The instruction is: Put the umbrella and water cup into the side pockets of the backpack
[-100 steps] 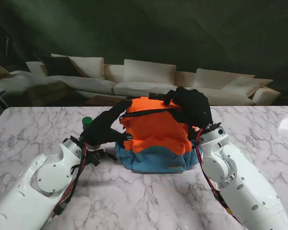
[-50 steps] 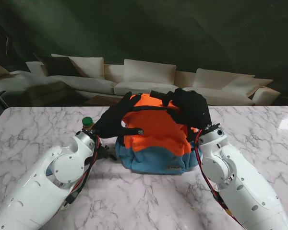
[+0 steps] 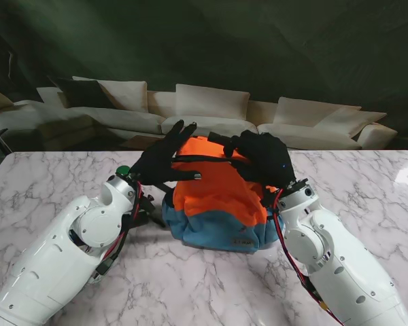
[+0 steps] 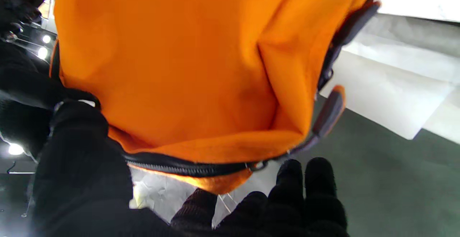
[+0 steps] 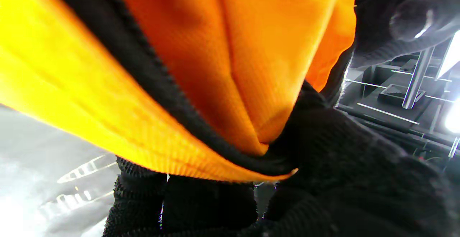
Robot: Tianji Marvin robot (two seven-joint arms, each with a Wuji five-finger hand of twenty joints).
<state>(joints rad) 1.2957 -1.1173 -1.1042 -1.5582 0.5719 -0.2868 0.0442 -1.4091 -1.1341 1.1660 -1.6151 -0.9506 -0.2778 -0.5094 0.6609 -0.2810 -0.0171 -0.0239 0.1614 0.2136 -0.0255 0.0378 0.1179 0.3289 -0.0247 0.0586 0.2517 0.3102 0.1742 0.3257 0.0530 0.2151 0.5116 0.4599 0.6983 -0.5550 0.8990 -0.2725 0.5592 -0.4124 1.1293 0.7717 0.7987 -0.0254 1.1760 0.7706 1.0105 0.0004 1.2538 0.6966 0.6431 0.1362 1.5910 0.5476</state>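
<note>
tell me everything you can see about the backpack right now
The backpack is small and soft, orange fabric above and blue at its base, with black zipper trim and straps. It stands on the marble table between both arms, slumped. The right hand grips its top; the left hand rests fingers spread against its upper left side.

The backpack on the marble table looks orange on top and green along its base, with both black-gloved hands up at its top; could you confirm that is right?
Not quite: the base of the backpack is blue, not green, as the stand view shows. The rest holds: orange on top, with the left hand and right hand at its top, on the marble table.
</note>
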